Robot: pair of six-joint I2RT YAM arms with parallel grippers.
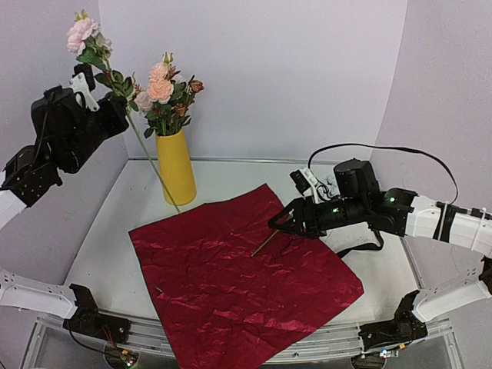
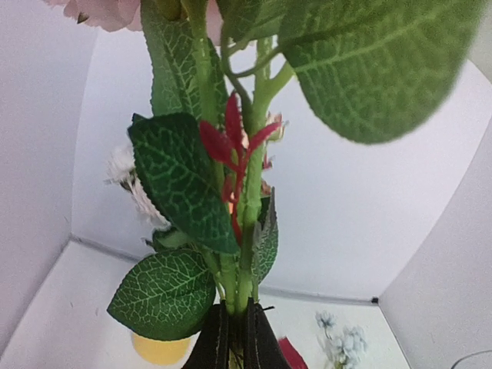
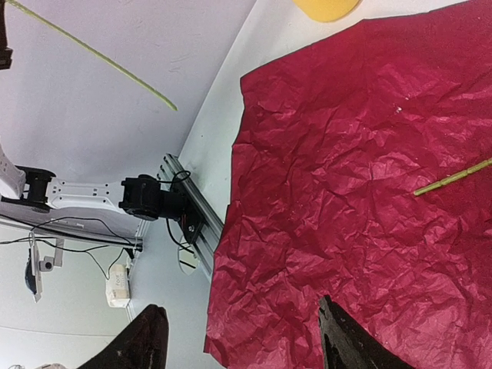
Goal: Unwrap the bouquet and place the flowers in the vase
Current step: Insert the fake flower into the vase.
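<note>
Your left gripper (image 2: 233, 338) is closed tight on the green stems of a pink flower (image 1: 81, 32). It holds the flower high at the left, and leaves crowd the wrist view. In the top view the flower's long bare stem slants down across the front of the yellow vase (image 1: 176, 169). The vase stands upright on the table (image 1: 108, 238), just beyond the far corner of the dark red wrapping paper (image 1: 238, 269), and holds a bunch of pink and peach flowers (image 1: 161, 84). The paper lies spread flat and crinkled. Your right gripper (image 3: 238, 307) hangs low over the paper's right side, fingers (image 3: 146, 338) wide apart with nothing between them. A loose green stem (image 3: 453, 178) lies on the paper just ahead of them. You cannot tell whether a fingertip touches it.
</note>
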